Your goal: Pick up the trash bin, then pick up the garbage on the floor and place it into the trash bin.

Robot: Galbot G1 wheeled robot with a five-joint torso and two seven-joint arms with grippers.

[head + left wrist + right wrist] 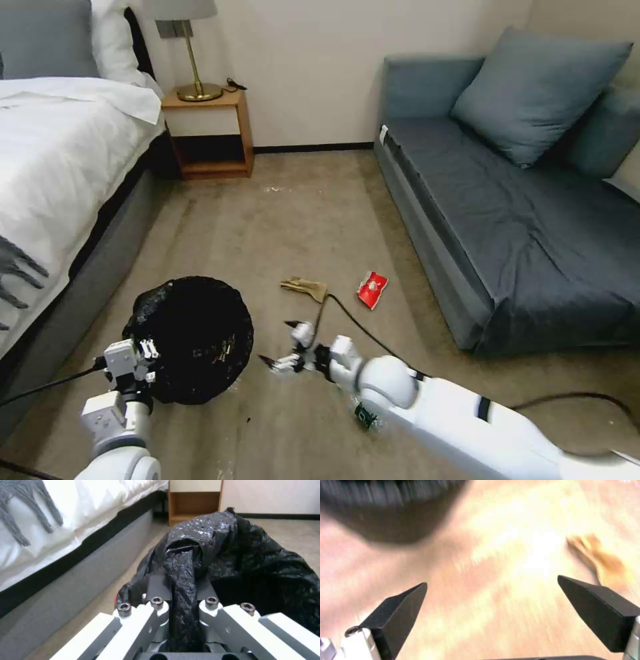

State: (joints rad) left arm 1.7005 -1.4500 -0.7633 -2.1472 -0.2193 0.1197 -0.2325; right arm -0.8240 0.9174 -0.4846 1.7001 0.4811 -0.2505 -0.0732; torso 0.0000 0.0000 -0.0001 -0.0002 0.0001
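Observation:
The trash bin (pixel 193 333), lined with a crinkly black bag, hangs low over the carpet at the left. My left gripper (pixel 142 355) is shut on its bag-covered rim (pixel 181 562), at its left side. The right gripper (pixel 280 345) is open and holds nothing, just right of the bin (pixel 386 510). Garbage lies on the floor: a gold-brown wrapper (pixel 305 288) beyond the right gripper, blurred in the right wrist view (pixel 600 560); a red packet (pixel 372 289) to its right; a green-labelled bottle (pixel 364 415) mostly hidden under my right forearm.
A bed (pixel 53 167) with a grey base runs along the left, close to the bin. A wooden nightstand (pixel 210 133) stands at the back wall. A grey sofa (pixel 520 220) fills the right. A black cable (pixel 373 337) runs from the right gripper along the right arm.

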